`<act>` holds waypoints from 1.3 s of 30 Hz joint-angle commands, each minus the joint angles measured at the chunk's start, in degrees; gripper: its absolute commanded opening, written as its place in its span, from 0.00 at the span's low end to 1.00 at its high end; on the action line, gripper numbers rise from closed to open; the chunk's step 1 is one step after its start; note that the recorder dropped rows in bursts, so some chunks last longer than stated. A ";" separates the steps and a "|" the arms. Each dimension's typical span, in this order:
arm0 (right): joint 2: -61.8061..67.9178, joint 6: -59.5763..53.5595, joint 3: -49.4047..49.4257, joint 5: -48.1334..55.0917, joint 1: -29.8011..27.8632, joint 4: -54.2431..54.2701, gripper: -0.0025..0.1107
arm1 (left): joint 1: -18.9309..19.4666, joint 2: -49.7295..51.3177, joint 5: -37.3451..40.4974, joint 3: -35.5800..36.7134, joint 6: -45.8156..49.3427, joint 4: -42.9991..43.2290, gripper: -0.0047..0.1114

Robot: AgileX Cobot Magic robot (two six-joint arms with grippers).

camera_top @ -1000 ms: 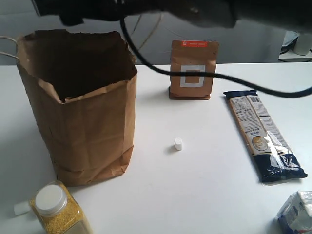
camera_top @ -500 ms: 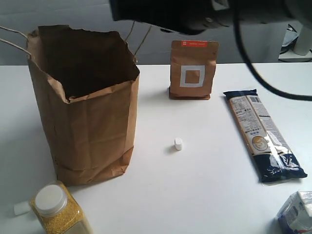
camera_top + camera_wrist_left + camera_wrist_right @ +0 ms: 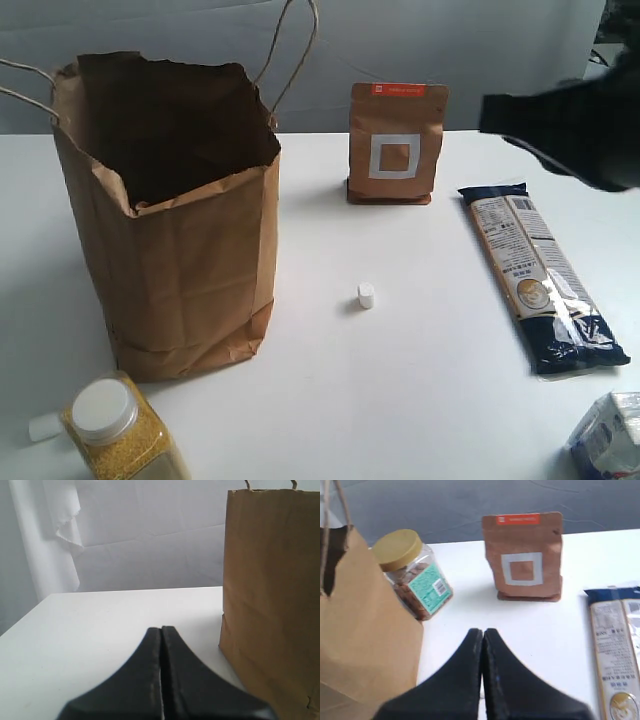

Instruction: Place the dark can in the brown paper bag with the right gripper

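Note:
The brown paper bag (image 3: 180, 250) stands open on the left of the white table, its cord handles up. No dark can shows in any view; the bag's inside is dark and I cannot see what it holds. My right arm (image 3: 575, 125) is a blurred black shape at the right edge of the exterior view, well away from the bag. In the right wrist view the right gripper (image 3: 483, 631) is shut and holds nothing, with the bag (image 3: 360, 630) beside it. My left gripper (image 3: 161, 629) is shut and empty, well above the table next to the bag (image 3: 270, 605).
A small brown pouch with a white square (image 3: 396, 143) stands behind the middle. A long pasta packet (image 3: 540, 280) lies at the right, with a carton (image 3: 610, 435) at the front right corner. A yellow-grain jar (image 3: 120, 430), a small white cylinder (image 3: 366, 295) and a yellow-lidded jar (image 3: 412, 575) are also here.
The right arm has swept from above the bag's mouth across the top of the view to the right side. The bag's rim settled slightly, and its rear handle now shows.

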 commanded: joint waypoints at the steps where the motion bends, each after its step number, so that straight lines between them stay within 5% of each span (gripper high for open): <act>1: -7.72 -1.75 11.42 -8.03 -6.88 4.26 0.02 | -0.35 -0.20 -0.34 0.20 -0.20 0.21 0.04; 7: -20.21 -14.45 25.15 -16.05 -14.90 9.84 0.02 | -0.35 -0.20 -0.34 0.20 -0.20 0.21 0.04; 21: -60.98 -24.98 46.27 -10.32 -24.34 17.96 0.02 | -0.35 -0.20 -0.34 0.20 -0.20 0.21 0.04; 39: -62.05 -39.84 46.27 -9.62 -24.63 20.05 0.02 | -0.35 -0.20 -0.18 0.20 -0.20 0.21 0.04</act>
